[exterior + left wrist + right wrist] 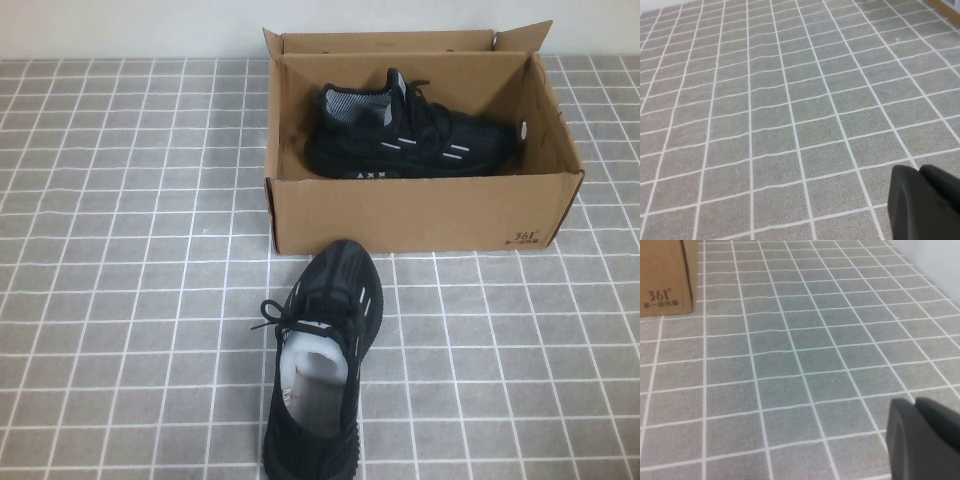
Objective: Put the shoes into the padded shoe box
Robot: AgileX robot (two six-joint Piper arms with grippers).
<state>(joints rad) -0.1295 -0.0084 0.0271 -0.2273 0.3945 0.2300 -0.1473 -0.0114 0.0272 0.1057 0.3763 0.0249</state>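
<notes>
Nearest, one shoe (pixel 322 375) lies on the grey tiled table (pixel 120 300), toe just short of the box (pixel 410 210); the second shoe (pixel 415 135) lies inside it. The left gripper (pixel 925 205) and right gripper (pixel 922 440) hang over bare tiles, away from both shoes; both are shut.

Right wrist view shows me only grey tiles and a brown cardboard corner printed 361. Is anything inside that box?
Observer: One black knit sneaker sits lengthwise inside the brown cardboard shoe box.
Operator: And the other?
Observer: The second black sneaker stands on the grey tiled table in front of the box, toe toward it.
Operator: The arms?
Observer: The left end effector is over bare tiles, away from both shoes; your right end effector is over tiles near the printed corner.
</notes>
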